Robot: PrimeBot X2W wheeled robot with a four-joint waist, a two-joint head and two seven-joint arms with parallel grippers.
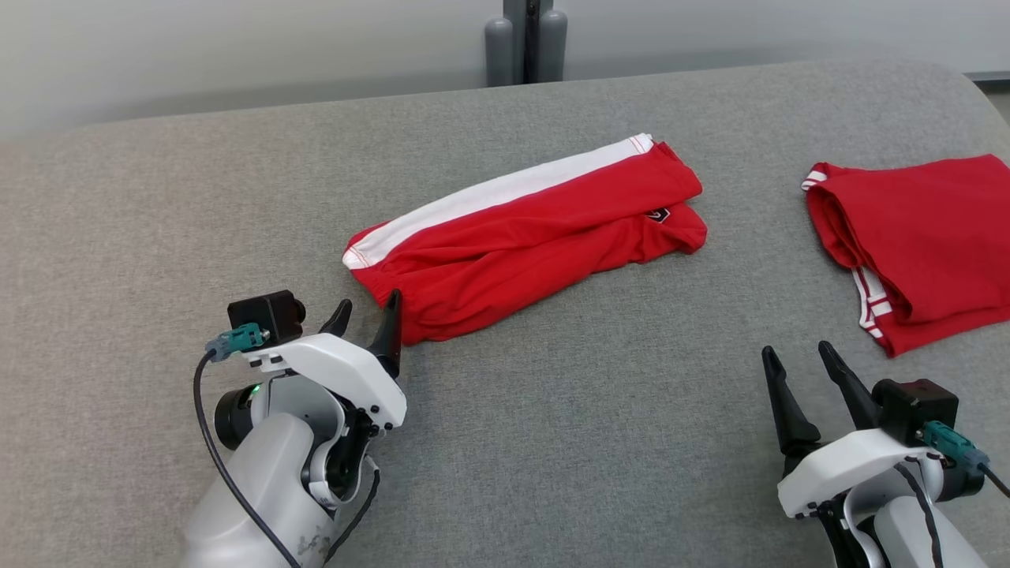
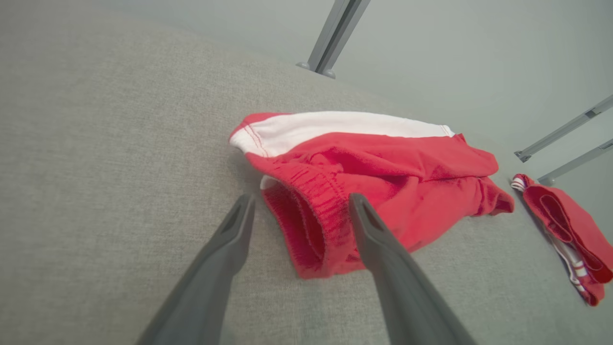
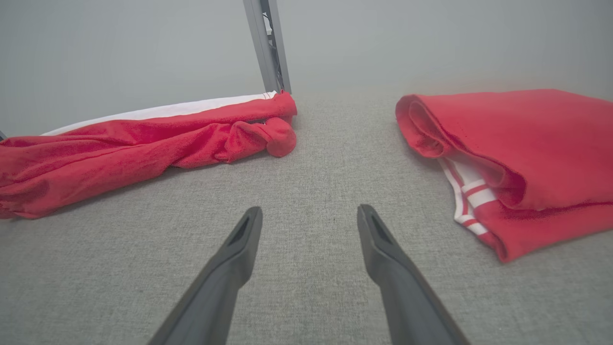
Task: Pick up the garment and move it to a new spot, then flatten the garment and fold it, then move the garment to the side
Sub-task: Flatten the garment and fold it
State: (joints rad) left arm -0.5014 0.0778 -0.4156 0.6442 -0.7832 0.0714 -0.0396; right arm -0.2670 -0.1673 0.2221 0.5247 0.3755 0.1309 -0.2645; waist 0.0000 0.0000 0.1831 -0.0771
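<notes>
Red jersey shorts with white side stripe (image 1: 521, 237): could unfold if pinched by one waistband (image 2: 311, 211) layer only. Left gripper (image 1: 368, 301) spread apart at waistband, empty; right gripper (image 1: 795, 349) likewise apart.

We see bare grey surface (image 1: 600, 442) along the near side and left; the red garment (image 1: 525, 237) bars the middle, a second red garment (image 1: 923, 244) the right, a gap between them.

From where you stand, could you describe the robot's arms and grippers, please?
Both arms are glossy white shells. The left gripper and right gripper each carry two long, dark, tapered fingers. A black boxy wrist camera with a teal plug and black cable sits on each; a green light glows on the left wrist.
</notes>
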